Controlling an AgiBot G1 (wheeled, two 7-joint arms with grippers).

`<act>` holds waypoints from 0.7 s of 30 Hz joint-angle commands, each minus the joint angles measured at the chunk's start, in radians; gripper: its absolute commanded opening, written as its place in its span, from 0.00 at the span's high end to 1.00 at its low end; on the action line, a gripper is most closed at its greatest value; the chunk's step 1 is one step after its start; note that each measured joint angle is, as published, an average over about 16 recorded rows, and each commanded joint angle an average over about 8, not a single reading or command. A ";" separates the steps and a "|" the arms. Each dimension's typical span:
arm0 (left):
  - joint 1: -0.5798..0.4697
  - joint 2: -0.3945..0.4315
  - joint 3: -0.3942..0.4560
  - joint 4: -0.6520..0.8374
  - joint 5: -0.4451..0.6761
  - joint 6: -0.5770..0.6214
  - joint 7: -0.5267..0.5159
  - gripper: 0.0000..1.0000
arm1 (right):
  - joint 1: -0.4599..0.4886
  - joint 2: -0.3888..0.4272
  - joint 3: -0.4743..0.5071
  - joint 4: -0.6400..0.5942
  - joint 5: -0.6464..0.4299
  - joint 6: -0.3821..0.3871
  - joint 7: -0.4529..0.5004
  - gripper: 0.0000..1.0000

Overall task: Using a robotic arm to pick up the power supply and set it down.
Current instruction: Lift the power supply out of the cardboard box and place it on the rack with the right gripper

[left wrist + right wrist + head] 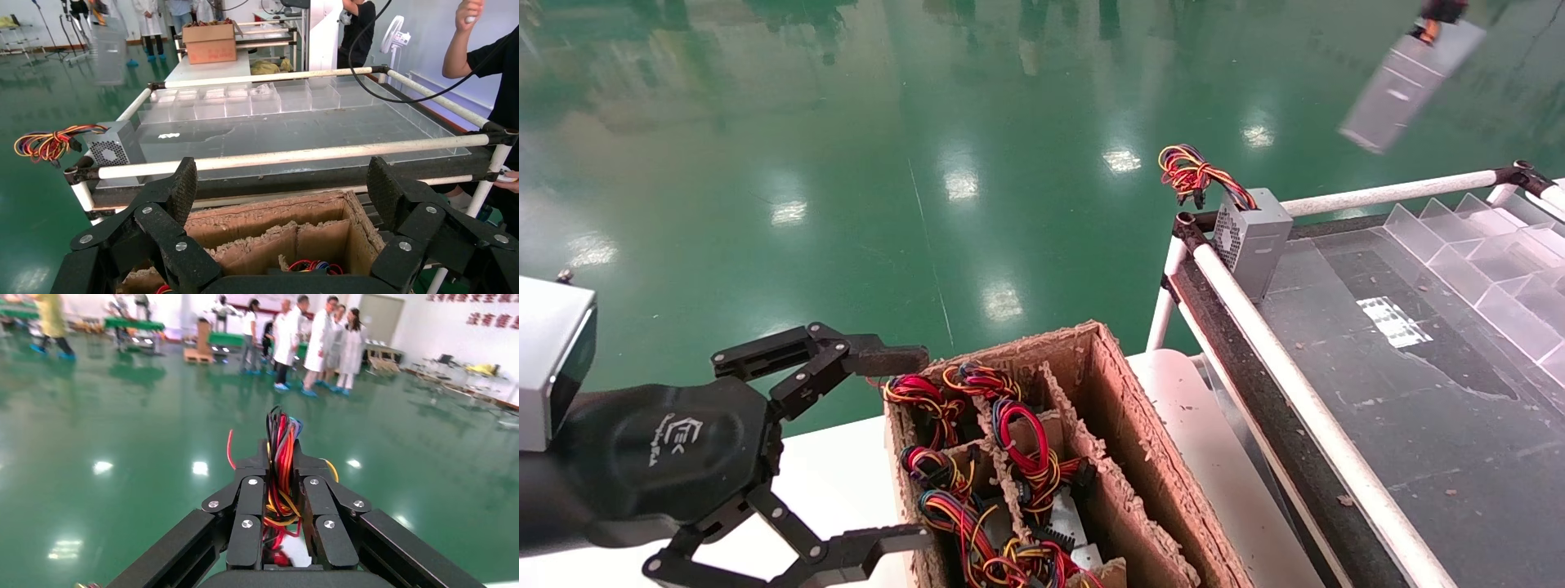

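Head view: power supply [1410, 82] hangs in air high over green floor, beyond desk's far right corner, long axis slanted, wire end uppermost. Left gripper [903, 445] spread wide beside cardboard box [1140, 457].
Right wrist view: right gripper [283, 478] jaws clamped on wires [280, 459].

Bright, even overhead light, and the glossy green floor [846, 163] throws it back as white patches of glare in the head view and the right wrist view. The silver-grey metal box [1410, 77] hanging at the head view's top right is smeared with motion blur (its edges hardly readable). The torn brown cardboard box [1107, 457] is crisp, with deep shadow in its compartments. The dark glassy table top [1418, 392] carries a white label. In the right wrist view the white-coated people [318, 340] are soft and the frame's edges streak.
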 commanded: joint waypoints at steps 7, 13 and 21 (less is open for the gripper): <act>0.000 0.000 0.000 0.000 0.000 0.000 0.000 0.00 | -0.035 0.018 -0.016 -0.023 -0.023 0.034 -0.003 1.00; 0.000 0.000 0.000 0.000 0.000 0.000 0.000 0.00 | -0.060 0.033 -0.027 -0.035 -0.040 -0.017 0.022 1.00; 0.000 0.000 0.001 0.000 0.000 0.000 0.000 0.00 | -0.073 0.045 -0.047 -0.030 -0.072 -0.125 0.057 1.00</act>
